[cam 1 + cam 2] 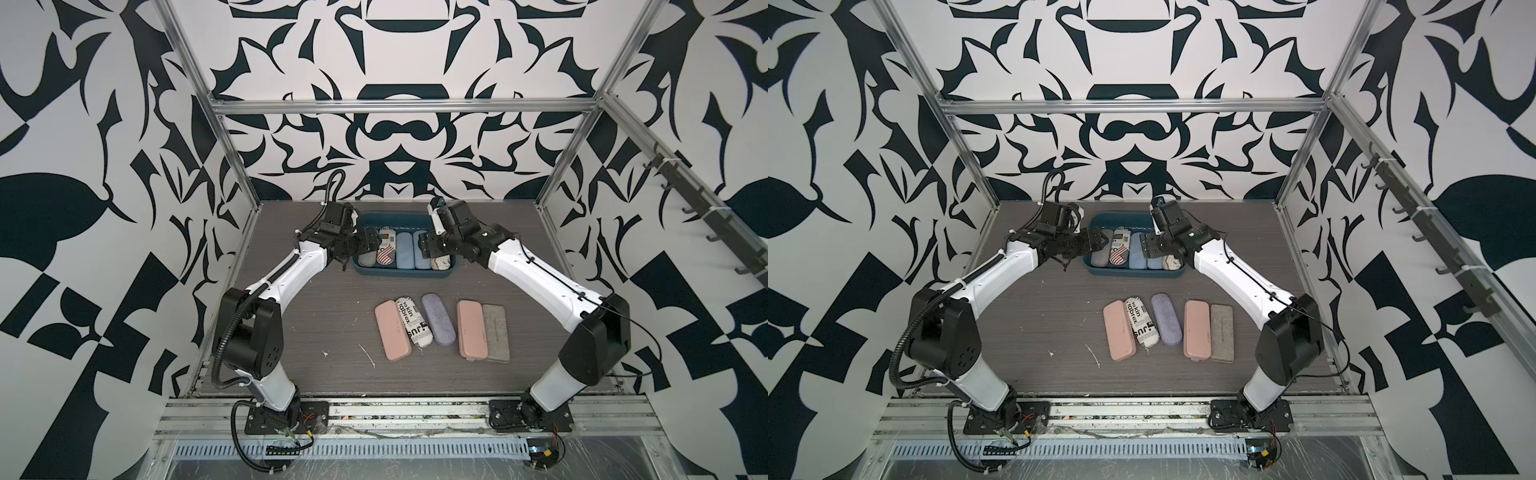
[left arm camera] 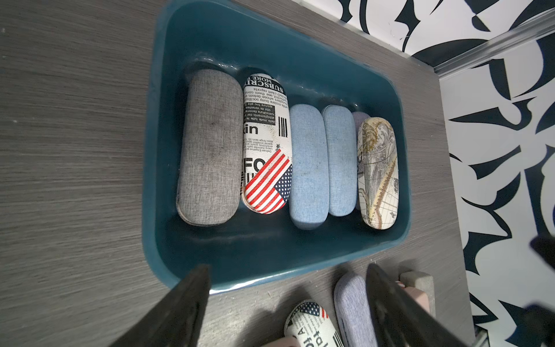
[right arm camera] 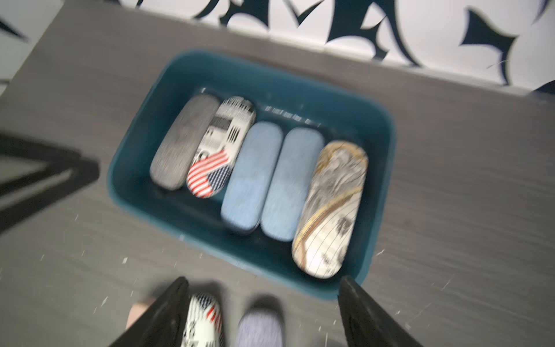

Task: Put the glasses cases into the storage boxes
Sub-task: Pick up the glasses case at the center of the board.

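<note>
The dark teal storage box (image 1: 399, 274) (image 2: 151, 150) (image 3: 120, 168) sits at the back of the table. In it lie several glasses cases side by side: grey (image 2: 210, 147), flag newspaper-print (image 2: 265, 144), two light blue (image 2: 309, 165), map-print (image 2: 378, 171). On the table in front lie several more: pink (image 1: 392, 330), newspaper-print (image 1: 413, 322), lavender (image 1: 438, 319), pink (image 1: 471, 330), grey felt (image 1: 496, 333). My left gripper (image 1: 368, 242) (image 2: 287, 267) hangs open and empty over the box's left end. Over its right end my right gripper (image 1: 426, 245) (image 3: 263, 278) is open and empty too.
Metal frame posts (image 1: 232, 158) stand at the table's back corners against patterned walls. A rail with hooks (image 1: 698, 208) runs along the right side. Small white scraps (image 1: 368, 356) lie on the grey table near its front.
</note>
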{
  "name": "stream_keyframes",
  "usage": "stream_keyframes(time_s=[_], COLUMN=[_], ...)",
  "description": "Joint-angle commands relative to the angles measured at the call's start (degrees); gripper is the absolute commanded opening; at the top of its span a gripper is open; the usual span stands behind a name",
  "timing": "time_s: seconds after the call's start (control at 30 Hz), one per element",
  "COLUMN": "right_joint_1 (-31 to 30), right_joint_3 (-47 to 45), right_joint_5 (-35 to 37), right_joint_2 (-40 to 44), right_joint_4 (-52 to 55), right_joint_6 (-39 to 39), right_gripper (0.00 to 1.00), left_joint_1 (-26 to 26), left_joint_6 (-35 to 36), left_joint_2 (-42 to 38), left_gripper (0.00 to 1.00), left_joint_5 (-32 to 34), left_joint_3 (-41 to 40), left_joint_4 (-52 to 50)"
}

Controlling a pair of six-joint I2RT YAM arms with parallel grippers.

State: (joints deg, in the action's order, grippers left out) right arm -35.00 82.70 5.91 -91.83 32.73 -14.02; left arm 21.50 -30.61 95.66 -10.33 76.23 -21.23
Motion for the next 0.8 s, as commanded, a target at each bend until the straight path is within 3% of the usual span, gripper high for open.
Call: stream_keyframes(time_s=[0.0,0.1,0.3,0.47,0.77], right_joint_1=[-1.84,-1.85,0.07,5.13,7.92], right_joint_3=[-5.56,-10.18,-14.71,-14.18,-14.44], right_joint_5=[-0.46,0.44,4.26,2.20,-0.36], right_joint_2=[5.32,8.74,11.61,10.38,9.55], right_joint_4=[-0.55,-1.02,-4.03,-8.05,-13.53], right_joint_6=[-2.43,-3.75,-4.20,-3.59,-2.81], right_gripper=[0.81,0.81,0.81,0.82,0.82], left_joint_1=[-0.20,1.13,9.86,15.18,16.94], left_joint_6=[-2.44,-5.97,-12.79,-14.65,-17.11], left_joint_2=[-2.86,-7.25,-16.78,-14.11,-10.34], left_gripper=[0.84,0.84,0.88,0.89,0.90], left_joint_5=[-1.03,-2.20,1.52,0.12,-2.73], left_joint_3=[-2.47,-7.42,-18.24,-23.60,-26.91], left_joint_4=[-1.14,-1.47,-4.94,-5.07,-2.04])
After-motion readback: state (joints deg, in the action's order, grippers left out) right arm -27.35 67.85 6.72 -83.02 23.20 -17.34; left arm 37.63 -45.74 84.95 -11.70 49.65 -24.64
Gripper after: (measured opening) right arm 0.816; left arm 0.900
